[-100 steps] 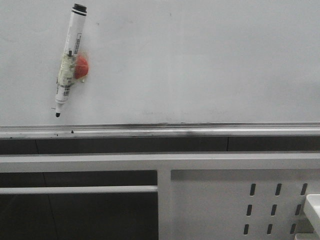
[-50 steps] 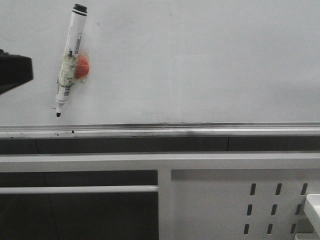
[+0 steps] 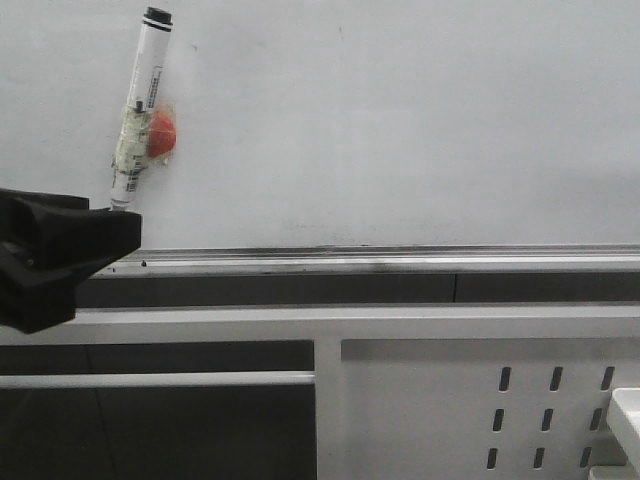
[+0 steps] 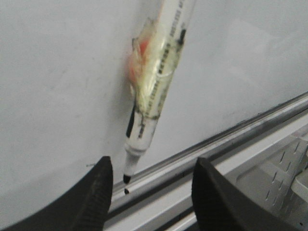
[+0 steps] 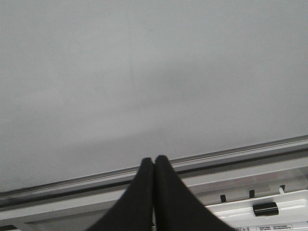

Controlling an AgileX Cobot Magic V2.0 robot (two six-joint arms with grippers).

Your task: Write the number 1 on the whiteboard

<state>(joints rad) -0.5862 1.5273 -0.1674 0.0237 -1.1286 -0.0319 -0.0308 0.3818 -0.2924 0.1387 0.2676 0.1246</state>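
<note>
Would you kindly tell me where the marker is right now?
In the front view the marker hangs on the whiteboard's upper left, tip down, just above the open left end effector.

- A marker point(image 3: 140, 112) with yellowed tape and a red blob at its middle, tip down, near the board's left edge.
- A white perforated panel point(image 3: 500, 405) below.
- A white tray corner point(image 3: 626, 415) at right.

You've got the marker point(image 3: 140, 110) stuck on the whiteboard point(image 3: 400, 120), upper left, tilted, tip down, just above the rail point(image 3: 380, 262). Left gripper point(image 3: 60, 255) sits below-left of it, in front of the rail; marker tip lies between its spread jaws. Perforated panel point(image 3: 480, 400) is lower right, under the rail.
</note>
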